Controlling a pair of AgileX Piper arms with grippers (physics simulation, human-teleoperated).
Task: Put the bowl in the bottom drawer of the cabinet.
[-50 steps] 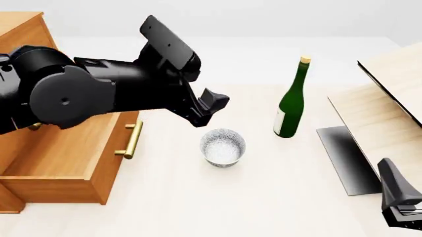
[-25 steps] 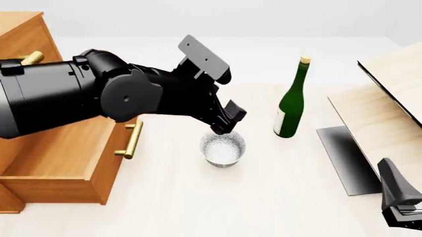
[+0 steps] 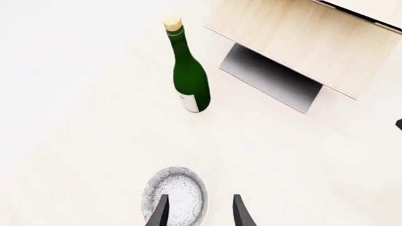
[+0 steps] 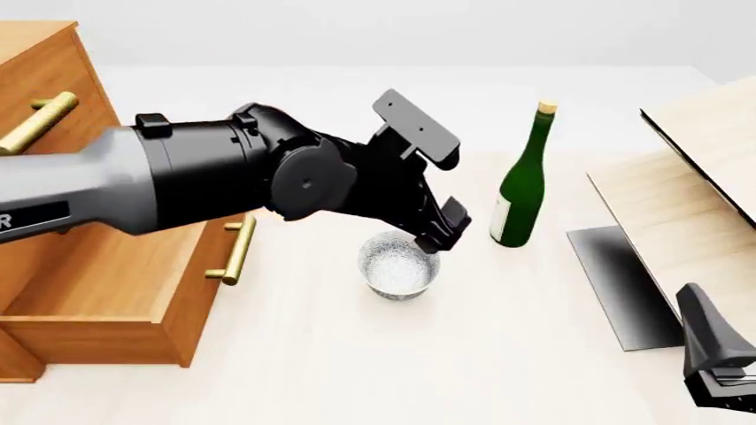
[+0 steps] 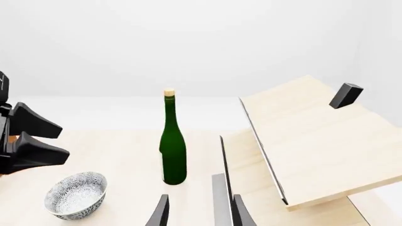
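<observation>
The small round white speckled bowl (image 4: 399,264) stands mid-table just beside the pulled-out orange-brown wooden bottom drawer (image 4: 112,288), directly under the left gripper (image 3: 201,212), whose parted fingers are still above its rim.

The left gripper (image 4: 443,232) points down with jaws parted, while the right gripper (image 4: 718,376) sits low, fingers apart.

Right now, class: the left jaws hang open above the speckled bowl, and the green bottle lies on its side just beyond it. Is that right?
One detail is wrong: the green bottle stands upright, as the front view shows. The rest holds: the left gripper is open above the bowl, the bottle beyond.
</observation>
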